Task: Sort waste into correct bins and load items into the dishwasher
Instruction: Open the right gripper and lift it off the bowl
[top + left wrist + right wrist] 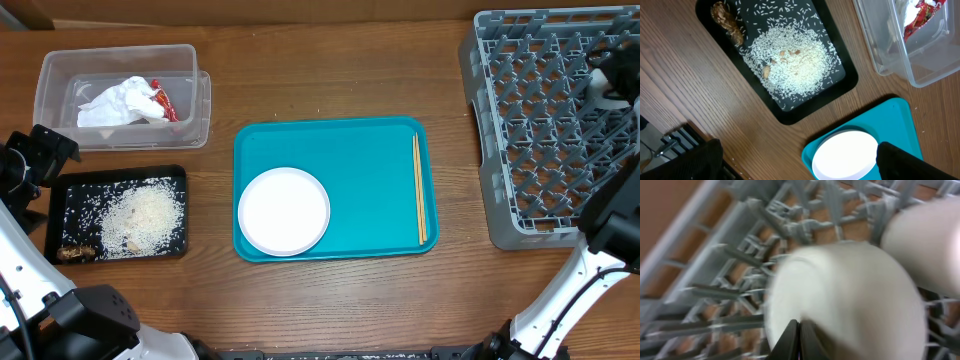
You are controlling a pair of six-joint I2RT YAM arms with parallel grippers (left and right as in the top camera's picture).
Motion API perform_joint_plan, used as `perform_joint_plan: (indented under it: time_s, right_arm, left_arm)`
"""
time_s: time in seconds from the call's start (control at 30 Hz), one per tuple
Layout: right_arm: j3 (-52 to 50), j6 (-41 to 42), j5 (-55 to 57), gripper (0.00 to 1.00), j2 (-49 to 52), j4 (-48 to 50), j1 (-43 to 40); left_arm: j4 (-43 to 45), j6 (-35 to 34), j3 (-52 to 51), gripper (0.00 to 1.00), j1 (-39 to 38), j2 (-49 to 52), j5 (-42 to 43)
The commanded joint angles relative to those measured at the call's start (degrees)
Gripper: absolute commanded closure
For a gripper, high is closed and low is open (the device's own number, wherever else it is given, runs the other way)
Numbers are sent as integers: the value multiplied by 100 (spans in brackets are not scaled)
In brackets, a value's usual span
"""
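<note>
**Rack loading under way; one plate and the chopsticks not yet fetched.**

The right tool [799, 335], fingers pressed together with nothing visible between them, sits among the pegs of the dish rack [540, 130] at 3 o'clock on the bench [330, 60], against two blurred pale dishes [840, 300]. The left tool [799, 150] hangs spread wide and empty at 9 o'clock. Left to load, on the teal tray [370, 160] at centre, are one white plate [284, 210] at its 8 o'clock and what looks like two chopsticks [420, 190] along its 3 o'clock edge. The flat plate probably wants a rim pinch, then standing on edge between pegs. The sticks are best taken together at mid-length, since they could drop through the grid. The clear tub [60, 70] at 10 o'clock holds one napkin [120, 103] and one wrapper [163, 103]. The black tray [60, 190] at 8 o'clock holds the rice [150, 212].
</note>
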Motion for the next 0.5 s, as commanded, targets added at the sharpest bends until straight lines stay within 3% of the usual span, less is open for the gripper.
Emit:
perform_joint_plan:
  time_s: [0.0,0.23,0.47]
  right_arm:
    - [127,61,844,96,-13,-118,-103]
    - [214,61,1340,96,-15,-581,-295]
    - [227,59,1003,96,-317,-817,-348]
  left_arm:
    - [0,-96,-26,0,-44,-15,-39]
    - [0,-98,-26,0,-44,-15,-39]
    - [0,-96,-26,0,-44,-15,-39]
